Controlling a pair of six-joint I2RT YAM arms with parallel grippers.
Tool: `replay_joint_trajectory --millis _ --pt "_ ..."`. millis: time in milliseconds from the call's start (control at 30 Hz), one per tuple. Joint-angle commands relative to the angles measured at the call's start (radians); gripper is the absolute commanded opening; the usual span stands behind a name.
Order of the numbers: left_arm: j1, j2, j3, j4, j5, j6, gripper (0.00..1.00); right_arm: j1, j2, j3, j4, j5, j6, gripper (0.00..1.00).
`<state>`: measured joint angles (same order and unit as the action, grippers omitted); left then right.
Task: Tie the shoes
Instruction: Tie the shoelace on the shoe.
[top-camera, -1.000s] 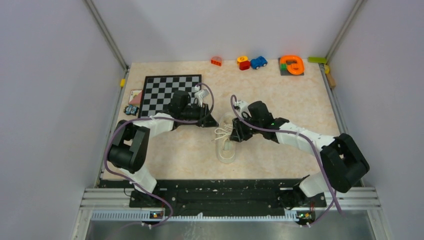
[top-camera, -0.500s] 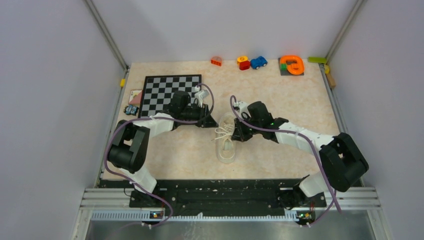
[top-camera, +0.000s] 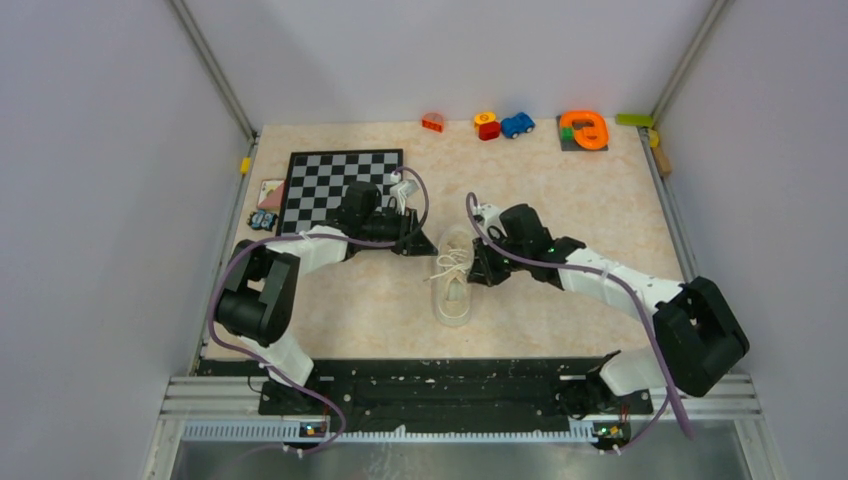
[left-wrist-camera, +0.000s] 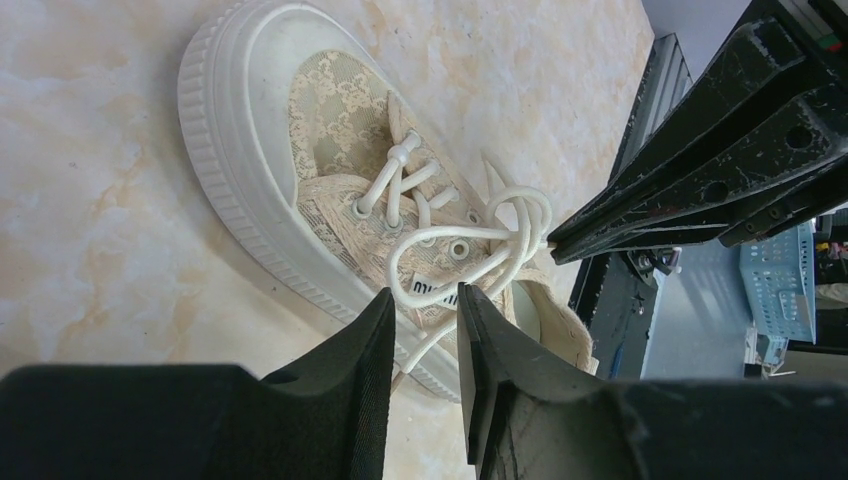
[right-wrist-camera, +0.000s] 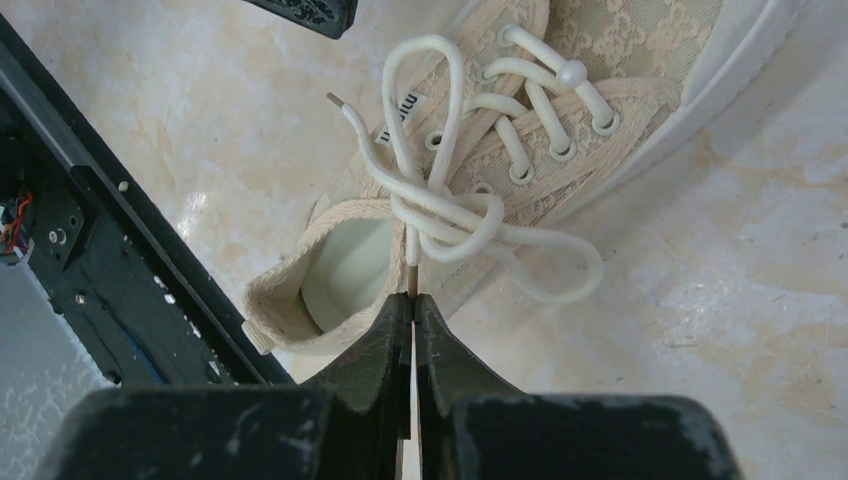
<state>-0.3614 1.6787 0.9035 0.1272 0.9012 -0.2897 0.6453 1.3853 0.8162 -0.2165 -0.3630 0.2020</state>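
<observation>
The cream shoe (top-camera: 452, 298) lies mid-table, toe toward the far edge, its white laces (right-wrist-camera: 440, 212) crossed in a loose knot with loops. My right gripper (right-wrist-camera: 413, 298) is shut on the stiff tip of one lace end, just off the heel opening (right-wrist-camera: 345, 270); in the top view it (top-camera: 476, 272) sits at the shoe's right side. My left gripper (left-wrist-camera: 424, 295) stands open beside the shoe (left-wrist-camera: 340, 130). A free lace strand (left-wrist-camera: 432, 343) lies beyond its fingertips, unpinched. The right gripper's black fingers (left-wrist-camera: 690, 190) show there too, pinching the lace.
A chessboard (top-camera: 340, 180) lies behind the left arm, with small cards (top-camera: 270, 192) at its left edge. Toys line the far edge: a red block (top-camera: 433, 122), a blue car (top-camera: 517, 124), an orange ring piece (top-camera: 584, 130). A black rail (top-camera: 430, 385) runs along the near edge.
My right gripper has closed on the lace tip and shifted slightly to the right, drawing the lace out. The left gripper has stayed in place, its jaws barely changed.
</observation>
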Motion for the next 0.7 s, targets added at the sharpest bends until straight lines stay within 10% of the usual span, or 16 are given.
replay_joint_trajectory --millis 0,667 --pt "0.003 0.008 0.036 0.026 0.033 -0.004 0.34 0.013 -0.046 -0.023 -0.023 -0.006 0.0 0.0" --pt "-0.06 0.054 0.021 0.144 0.032 -0.146 0.44 0.013 -0.089 -0.068 -0.073 -0.007 0.026 0.0"
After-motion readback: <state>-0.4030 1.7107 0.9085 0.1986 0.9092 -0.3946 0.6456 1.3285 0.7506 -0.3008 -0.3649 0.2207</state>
